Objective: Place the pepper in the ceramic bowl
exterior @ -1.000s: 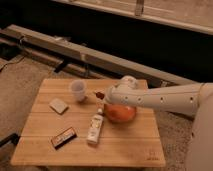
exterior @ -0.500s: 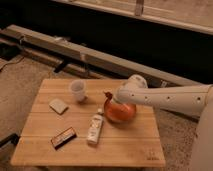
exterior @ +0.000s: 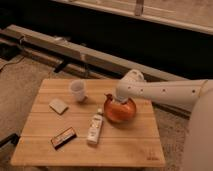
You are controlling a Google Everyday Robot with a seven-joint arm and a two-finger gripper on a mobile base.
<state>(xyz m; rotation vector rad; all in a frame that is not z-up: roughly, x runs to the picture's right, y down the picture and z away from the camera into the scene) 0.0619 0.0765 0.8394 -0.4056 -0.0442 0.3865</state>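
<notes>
The orange-red ceramic bowl (exterior: 121, 113) stands on the wooden table (exterior: 45, 125), right of centre. My gripper (exterior: 111, 99), at the end of the white arm (exterior: 165, 92) reaching in from the right, hangs over the bowl's far rim. A small dark red-brown bit that looks like the pepper (exterior: 106, 96) shows at the gripper's tip, just above the rim. Whether it is held I cannot make out. The gripper hides part of the bowl's inside.
A small translucent white cup (exterior: 78, 90) stands left of the bowl. A white bottle (exterior: 95, 129) lies in front of the bowl. A tan block (exterior: 58, 105) and a dark bar with an orange stripe (exterior: 63, 137) lie on the left half.
The gripper has moved right, from over the bowl's left rim to over its far rim, carrying the dark red bit along. The other objects have not moved.
</notes>
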